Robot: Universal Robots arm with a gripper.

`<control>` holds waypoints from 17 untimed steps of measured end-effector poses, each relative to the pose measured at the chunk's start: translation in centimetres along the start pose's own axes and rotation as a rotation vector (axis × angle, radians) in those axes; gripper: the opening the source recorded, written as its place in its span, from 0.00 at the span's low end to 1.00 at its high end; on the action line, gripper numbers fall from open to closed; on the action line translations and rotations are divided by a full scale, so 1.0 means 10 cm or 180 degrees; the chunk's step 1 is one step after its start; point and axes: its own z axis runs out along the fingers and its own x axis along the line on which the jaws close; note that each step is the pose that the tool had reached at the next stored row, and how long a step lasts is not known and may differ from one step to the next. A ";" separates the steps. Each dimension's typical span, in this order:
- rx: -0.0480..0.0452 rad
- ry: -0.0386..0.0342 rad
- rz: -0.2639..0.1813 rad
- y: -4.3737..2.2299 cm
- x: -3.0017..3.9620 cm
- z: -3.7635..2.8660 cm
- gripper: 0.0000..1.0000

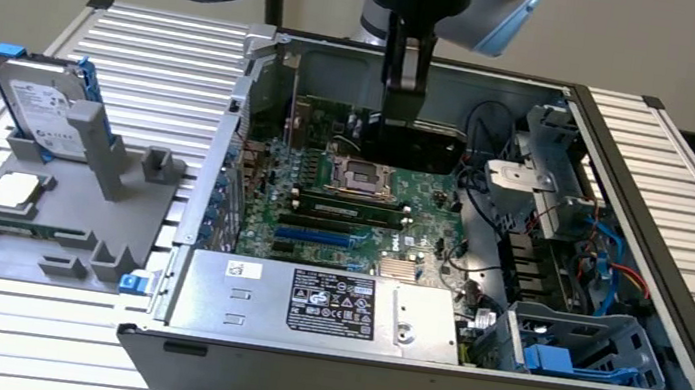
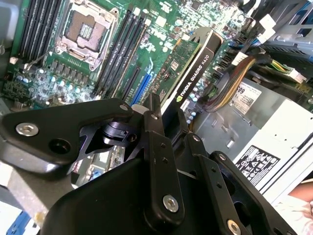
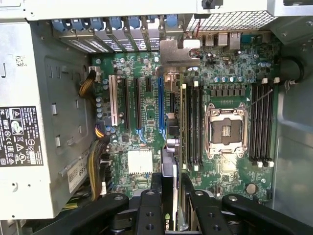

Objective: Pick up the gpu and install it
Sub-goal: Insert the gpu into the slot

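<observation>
The gpu [image 1: 416,148] hangs on edge inside the open computer case [image 1: 644,194], just above the green motherboard [image 1: 317,221] near its far end. My gripper [image 1: 400,101] comes down from above and is shut on the card's upper edge. In the second wrist view the gpu [image 2: 188,73] shows its green board and black shroud edge beyond my gripper [image 2: 168,111]. In the first wrist view the gpu [image 3: 171,147] is edge-on, running between the blue expansion slot [image 3: 160,105] and the memory slots [image 3: 191,122], with its silver bracket [image 3: 177,53] by the rear slot openings and my gripper [image 3: 171,180] clamping it.
The empty CPU socket [image 1: 365,172] lies beside the card. A silver power supply [image 1: 306,301] fills the case's near side, and a drive cage with blue parts [image 1: 568,355] and cables sits at the exterior view's right. Outside, a grey fixture [image 1: 49,216] holds a hard drive [image 1: 44,105] and a CPU chip [image 1: 18,192].
</observation>
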 end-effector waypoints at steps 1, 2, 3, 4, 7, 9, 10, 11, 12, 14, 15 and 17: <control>0.0000 0.0000 0.0000 0.000 0.000 0.003 0.00; 0.0000 0.0000 0.0000 0.001 0.000 0.007 0.00; 0.0000 0.0000 0.0000 0.001 0.000 0.010 0.00; 0.0000 0.0000 0.0000 0.001 0.000 0.012 0.00; 0.0000 0.0001 0.0000 0.001 0.000 0.013 0.00; 0.0000 0.0000 0.0000 0.001 0.000 0.014 0.00; 0.0000 0.0000 0.0000 0.001 0.000 0.014 0.00; 0.0000 0.0000 0.0000 0.001 0.000 0.015 0.00; 0.0000 0.0000 0.0000 0.001 0.000 0.016 0.00; 0.0000 0.0000 0.0000 0.002 0.000 0.016 0.00; 0.0000 0.0000 0.0000 0.002 0.000 0.016 0.00; 0.0000 0.0000 0.0000 0.002 0.000 0.017 0.00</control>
